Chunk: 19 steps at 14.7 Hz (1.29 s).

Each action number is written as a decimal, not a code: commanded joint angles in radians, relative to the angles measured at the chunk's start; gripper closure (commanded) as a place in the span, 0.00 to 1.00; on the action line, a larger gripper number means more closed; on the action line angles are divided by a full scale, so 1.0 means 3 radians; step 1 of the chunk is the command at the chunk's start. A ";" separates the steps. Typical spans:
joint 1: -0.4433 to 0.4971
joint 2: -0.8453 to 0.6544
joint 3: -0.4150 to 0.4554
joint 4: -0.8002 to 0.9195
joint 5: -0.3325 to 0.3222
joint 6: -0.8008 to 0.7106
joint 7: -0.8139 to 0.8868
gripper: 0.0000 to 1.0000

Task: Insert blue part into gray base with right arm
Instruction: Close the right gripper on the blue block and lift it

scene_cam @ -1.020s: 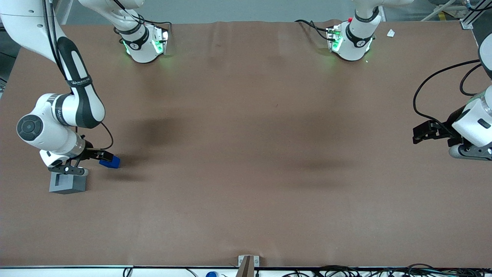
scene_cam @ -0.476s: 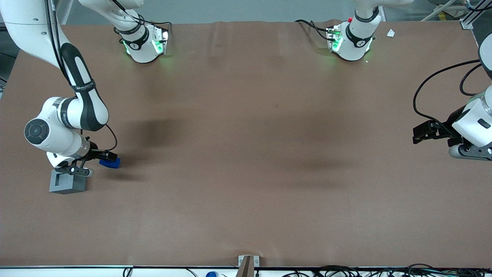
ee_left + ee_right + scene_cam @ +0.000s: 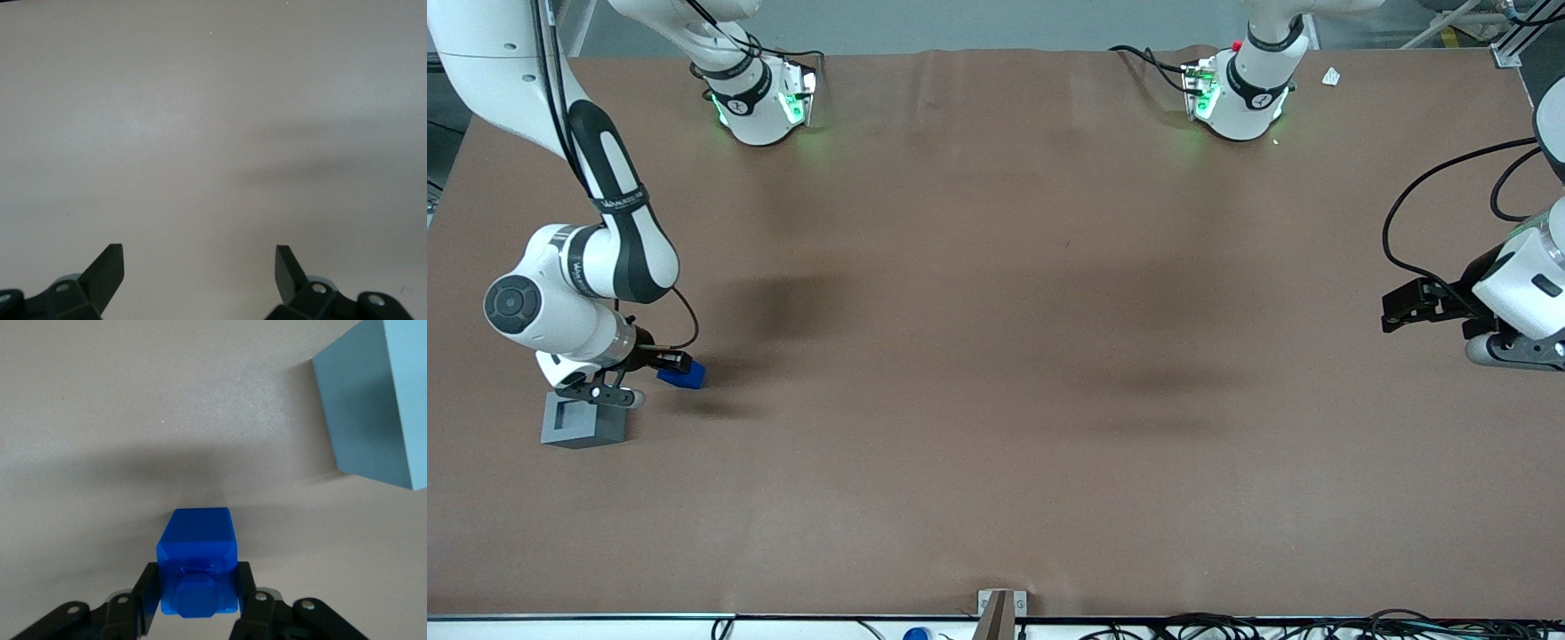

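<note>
Right arm's gripper (image 3: 197, 590) is clamped on the blue part (image 3: 197, 568), fingers pressed against its two sides, the part still standing on the table (image 3: 996, 356). The gray base (image 3: 583, 421) stands just beside, recess empty; insertion judged not yet begun, carry pending

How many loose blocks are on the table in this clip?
2. The blue part sits between the right arm's gripper fingers, toward the working arm's end. The gray base stands beside it, nearer the front camera. None appear hidden.
</note>
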 commanded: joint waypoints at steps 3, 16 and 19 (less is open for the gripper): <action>-0.0017 -0.0012 0.0022 -0.0022 0.0042 0.0038 -0.0017 0.75; -0.0400 0.0100 -0.0004 0.1435 0.0022 -0.1092 -0.1883 1.00; -0.0522 0.0192 0.0001 0.1476 0.0022 -0.1092 -0.1893 1.00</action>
